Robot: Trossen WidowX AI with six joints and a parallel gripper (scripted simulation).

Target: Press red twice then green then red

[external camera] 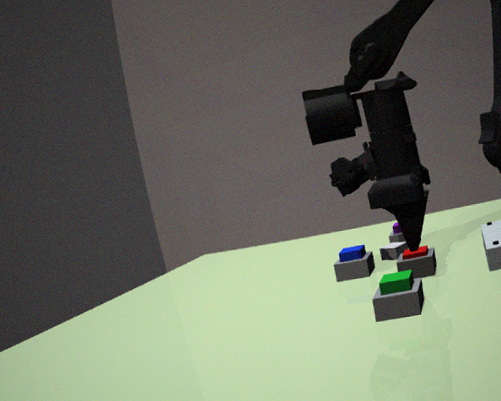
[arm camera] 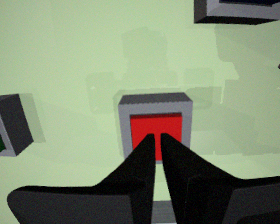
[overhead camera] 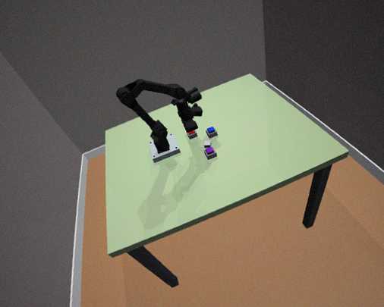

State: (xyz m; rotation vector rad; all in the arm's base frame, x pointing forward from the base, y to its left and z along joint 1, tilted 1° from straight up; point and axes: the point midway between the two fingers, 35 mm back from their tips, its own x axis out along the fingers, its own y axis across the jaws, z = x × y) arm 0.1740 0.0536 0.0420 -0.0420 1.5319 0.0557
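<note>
My gripper (external camera: 414,248) (arm camera: 157,139) is shut with nothing between its fingers and points down, its tips on the red cap in the exterior view. The red button (overhead camera: 192,134) (external camera: 421,251) (arm camera: 142,127) has its cap sunk low in the grey housing, lower than the other caps stand. The green button (external camera: 396,282) (arm camera: 17,126) stands in front of the red one in the exterior view, its cap up. It shows only in part at the left edge of the wrist view and is hidden behind the gripper in the top view.
A blue button (overhead camera: 210,130) (external camera: 352,253) (arm camera: 240,12) and a purple button (overhead camera: 210,150) (external camera: 396,228) stand near the red one. A small white block (overhead camera: 207,144) (external camera: 392,248) lies between them. The arm's pale base plate (overhead camera: 175,148) (external camera: 498,251) is on the table.
</note>
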